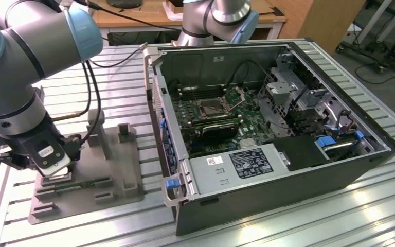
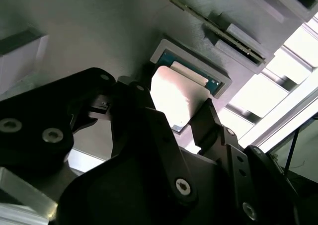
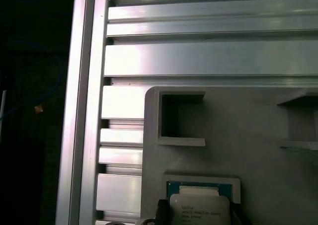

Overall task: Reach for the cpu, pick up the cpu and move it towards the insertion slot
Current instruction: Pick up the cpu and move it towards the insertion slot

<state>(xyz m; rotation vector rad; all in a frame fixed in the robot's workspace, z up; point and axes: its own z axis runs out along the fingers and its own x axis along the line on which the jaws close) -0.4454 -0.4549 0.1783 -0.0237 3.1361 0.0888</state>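
At the exterior view's left the gripper straddles the cpu, which lies in its pocket in the grey fixture; pinching or spread, I cannot tell; an uneven grip could tilt the chip and jam it on the pocket rim; rightward, the case wall stands before the insertion slot, well apart.

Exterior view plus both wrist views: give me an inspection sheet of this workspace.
Surface: slatted aluminium table carrying an open computer case.
Job's things: cpu seated in its recess in the grey fixture; insertion slot on the case's green board, apart from the cpu.
Clutter: green circuit strip on the fixture.
Grippers: gripper straddling the cpu.
Cables: black cables hanging beside the arm.
Surroundings: wooden desk behind the table.
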